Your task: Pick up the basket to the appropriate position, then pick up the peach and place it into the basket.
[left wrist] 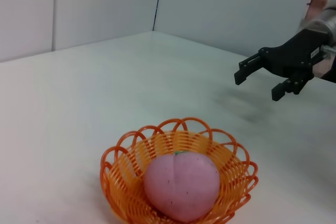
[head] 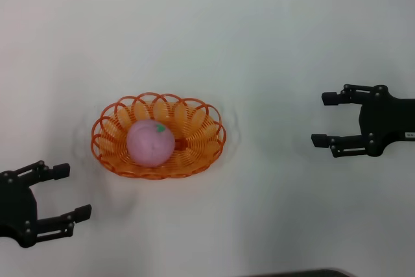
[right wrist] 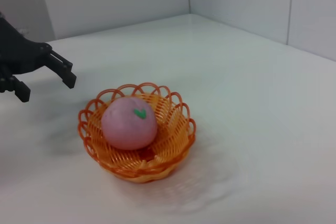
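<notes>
Jaws on both arms stand apart and hold nothing. I read this from the head view, where the left gripper [head: 67,191] sits low at the near left edge and the right gripper [head: 327,119] hangs well off to the right, each with daylight between its fingers.

1. Counter [head: 272,30]: white, bare surface, carrying the work near its middle.
2. Basket [head: 194,163]: orange, oval, looped rim, resting upright on the counter between the two grippers, nearer to the left one but well apart from both. I see no tilt in either wrist view (the rim reads level all round).
3. Peach [head: 150,143]: pink, with a small green mark on top, lying inside the basket, offset toward its left side and touching the inner wall there, as far as I can judge.

Task status, by my judgement: both steps appear complete. The basket stands in a usable position and the peach is contained in it, free of either gripper. Nothing remains to be grasped. What is left, if anything, is to park the arms clear; I would confirm the basket position is acceptable before closing the run.
</notes>
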You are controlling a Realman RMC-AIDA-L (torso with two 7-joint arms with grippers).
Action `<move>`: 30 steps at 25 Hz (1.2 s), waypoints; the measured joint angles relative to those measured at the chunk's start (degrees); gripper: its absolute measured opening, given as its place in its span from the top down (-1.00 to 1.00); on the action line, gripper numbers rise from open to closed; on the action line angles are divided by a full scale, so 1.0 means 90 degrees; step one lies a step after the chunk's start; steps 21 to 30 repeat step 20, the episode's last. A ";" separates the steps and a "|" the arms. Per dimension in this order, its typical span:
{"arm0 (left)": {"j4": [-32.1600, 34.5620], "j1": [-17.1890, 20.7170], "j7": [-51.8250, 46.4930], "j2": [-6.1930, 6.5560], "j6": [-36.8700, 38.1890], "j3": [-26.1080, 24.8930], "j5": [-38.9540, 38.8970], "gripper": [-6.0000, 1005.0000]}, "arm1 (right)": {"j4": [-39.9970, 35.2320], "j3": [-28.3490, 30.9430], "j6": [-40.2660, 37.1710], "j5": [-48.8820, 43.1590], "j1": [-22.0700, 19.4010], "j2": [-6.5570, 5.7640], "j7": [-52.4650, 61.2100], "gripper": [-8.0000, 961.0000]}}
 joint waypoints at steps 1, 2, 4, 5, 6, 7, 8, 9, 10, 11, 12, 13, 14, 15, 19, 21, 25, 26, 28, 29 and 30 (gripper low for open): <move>-0.0005 0.0006 0.0000 0.0000 -0.0004 0.0000 0.0001 -0.70 | 0.0005 -0.0027 0.0014 0.0000 0.0022 0.0005 0.0000 -0.82; -0.0006 0.0011 0.0000 0.0000 -0.0006 -0.0003 0.0002 -0.70 | 0.0005 -0.0027 0.0014 0.0000 0.0022 0.0005 0.0000 -0.82; -0.0006 0.0017 0.0000 0.0000 -0.0011 -0.0011 0.0003 -0.69 | 0.0009 -0.0034 0.0032 -0.0001 0.0031 0.0011 0.0000 -0.82; -0.0007 0.0018 0.0001 0.0000 -0.0013 -0.0014 0.0004 -0.69 | 0.0015 -0.0035 0.0036 0.0000 0.0033 0.0013 0.0000 -0.82; -0.0007 0.0019 0.0000 0.0000 -0.0014 -0.0016 0.0005 -0.69 | 0.0028 -0.0035 0.0040 -0.0001 0.0033 0.0017 0.0000 -0.82; -0.0007 0.0019 0.0000 0.0000 -0.0014 -0.0018 0.0004 -0.69 | 0.0044 -0.0035 0.0042 -0.0001 0.0033 0.0018 0.0000 -0.82; -0.0007 0.0019 0.0000 0.0000 -0.0015 -0.0020 0.0005 -0.69 | 0.0059 -0.0035 0.0043 -0.0001 0.0033 0.0019 0.0000 -0.82; -0.0007 0.0016 0.0000 0.0000 -0.0015 -0.0023 0.0005 -0.69 | 0.0065 -0.0035 0.0044 0.0000 0.0033 0.0019 0.0000 -0.82; -0.0007 0.0014 0.0001 0.0000 -0.0015 -0.0023 0.0004 -0.69 | 0.0070 -0.0035 0.0045 -0.0001 0.0033 0.0019 0.0000 -0.82; -0.0007 0.0009 0.0001 0.0000 -0.0015 -0.0023 0.0004 -0.69 | 0.0073 -0.0035 0.0047 -0.0001 0.0032 0.0019 0.0000 -0.82; -0.0007 0.0005 0.0000 0.0000 -0.0015 -0.0021 0.0005 -0.69 | 0.0074 -0.0033 0.0046 -0.0001 0.0031 0.0019 0.0000 -0.82; -0.0007 0.0002 0.0000 0.0000 -0.0015 -0.0021 0.0005 -0.69 | 0.0076 -0.0031 0.0047 -0.0001 0.0029 0.0019 0.0000 -0.82; -0.0006 0.0002 0.0000 0.0000 -0.0015 -0.0022 0.0004 -0.69 | 0.0078 -0.0031 0.0047 0.0000 0.0027 0.0019 0.0001 -0.82; -0.0009 0.0001 0.0000 0.0000 -0.0015 -0.0024 0.0005 -0.69 | 0.0087 -0.0030 0.0047 0.0000 0.0027 0.0019 0.0001 -0.82; -0.0061 -0.0001 0.0000 0.0000 -0.0015 -0.0028 0.0004 -0.69 | 0.0164 -0.0032 0.0047 0.0000 0.0066 0.0019 0.0002 -0.82; -0.0065 -0.0003 0.0000 0.0000 -0.0015 -0.0028 0.0004 -0.69 | 0.0179 -0.0032 0.0047 0.0000 0.0075 0.0019 0.0002 -0.82; -0.0065 -0.0003 0.0000 0.0000 -0.0015 -0.0028 0.0004 -0.69 | 0.0179 -0.0032 0.0047 0.0000 0.0075 0.0019 0.0002 -0.82; -0.0065 -0.0003 0.0000 0.0000 -0.0015 -0.0028 0.0004 -0.69 | 0.0179 -0.0032 0.0047 0.0000 0.0075 0.0019 0.0002 -0.82; -0.0065 -0.0003 0.0000 0.0000 -0.0015 -0.0028 0.0004 -0.69 | 0.0179 -0.0032 0.0047 0.0000 0.0075 0.0019 0.0002 -0.82; -0.0065 -0.0003 0.0000 0.0000 -0.0015 -0.0028 0.0004 -0.69 | 0.0179 -0.0032 0.0047 0.0000 0.0075 0.0019 0.0002 -0.82; -0.0065 -0.0003 0.0000 0.0000 -0.0015 -0.0028 0.0004 -0.69 | 0.0179 -0.0032 0.0047 0.0000 0.0075 0.0019 0.0002 -0.82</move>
